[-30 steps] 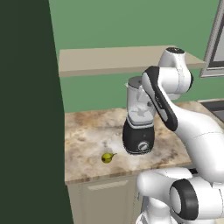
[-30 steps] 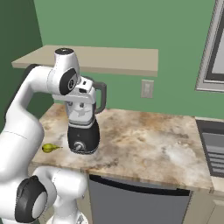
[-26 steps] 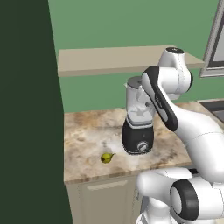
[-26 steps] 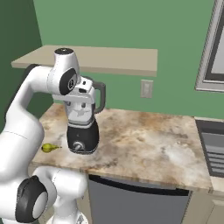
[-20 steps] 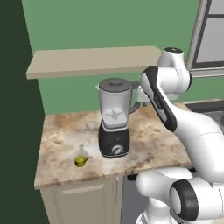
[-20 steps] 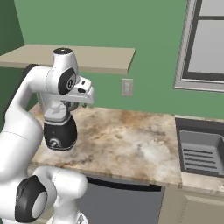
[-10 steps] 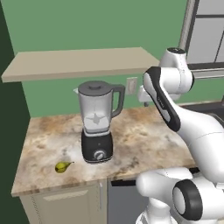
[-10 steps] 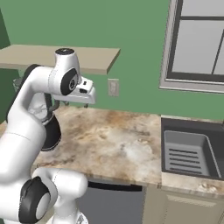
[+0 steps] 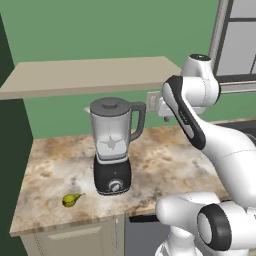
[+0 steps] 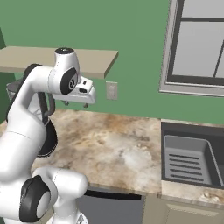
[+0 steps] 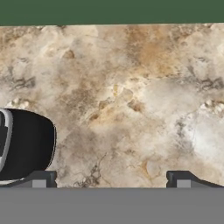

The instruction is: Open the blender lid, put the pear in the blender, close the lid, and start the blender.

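The blender (image 9: pixel 112 148) stands on the marble counter (image 9: pixel 165 150), with a clear jar, a dark side handle and a black base with a silver knob. The dark grey blender lid (image 9: pixel 110 105) sits on top of the jar. The small yellow-green pear (image 9: pixel 71 199) lies on the counter, front left of the base. My gripper (image 10: pixel 75 104) hangs open and empty above the counter, to the right of the jar, touching nothing. In the hand view the gripper (image 11: pixel 111 179) looks down at bare marble, with the blender's black base (image 11: pixel 27 145) at the left edge.
A beige shelf (image 9: pixel 90 75) runs along the green wall above the blender. A wall socket (image 10: pixel 111 90) sits behind the counter. A dark sink (image 10: pixel 190 157) lies at the right, under a window (image 10: pixel 199 43). A dark green side wall bounds the counter's left end.
The base has driven to the right, so the whole scene has slid left in both base views; the sink and the window have come more fully into view. The blender and pear have not moved.
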{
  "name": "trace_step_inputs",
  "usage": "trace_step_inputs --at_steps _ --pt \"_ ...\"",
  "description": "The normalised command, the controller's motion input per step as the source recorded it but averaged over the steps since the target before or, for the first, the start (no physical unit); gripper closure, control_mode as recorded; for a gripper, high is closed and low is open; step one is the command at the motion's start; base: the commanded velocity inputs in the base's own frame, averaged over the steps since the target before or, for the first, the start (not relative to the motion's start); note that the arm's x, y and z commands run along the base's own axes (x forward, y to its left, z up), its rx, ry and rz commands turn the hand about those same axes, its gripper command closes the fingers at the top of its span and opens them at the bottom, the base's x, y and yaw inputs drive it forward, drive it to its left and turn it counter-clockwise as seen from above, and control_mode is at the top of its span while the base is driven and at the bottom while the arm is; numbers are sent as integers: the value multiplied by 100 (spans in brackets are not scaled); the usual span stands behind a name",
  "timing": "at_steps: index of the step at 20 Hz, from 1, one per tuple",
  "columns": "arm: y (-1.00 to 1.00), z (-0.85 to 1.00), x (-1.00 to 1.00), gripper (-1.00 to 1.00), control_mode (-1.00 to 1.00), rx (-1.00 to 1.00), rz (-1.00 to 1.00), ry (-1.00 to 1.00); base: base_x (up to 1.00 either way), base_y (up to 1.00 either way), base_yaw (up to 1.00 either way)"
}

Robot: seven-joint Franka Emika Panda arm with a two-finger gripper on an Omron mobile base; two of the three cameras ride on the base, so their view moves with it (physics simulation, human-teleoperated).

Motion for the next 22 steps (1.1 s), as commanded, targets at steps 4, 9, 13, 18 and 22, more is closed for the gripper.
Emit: trace_step_inputs --at_steps 4,9,13,18,22 --pt "0 0 0 -100 100 0 0 0 0 0 0" --pt "0 0 0 -100 100 0 0 0 -3 0 0" --pt "-4 0 -35 -100 -100 8 0 -18 -5 -1 0" --pt "16 77 -59 -100 -100 3 0 -12 0 0 0" --pt "68 100 -48 -100 -100 0 0 -8 0 0 0"
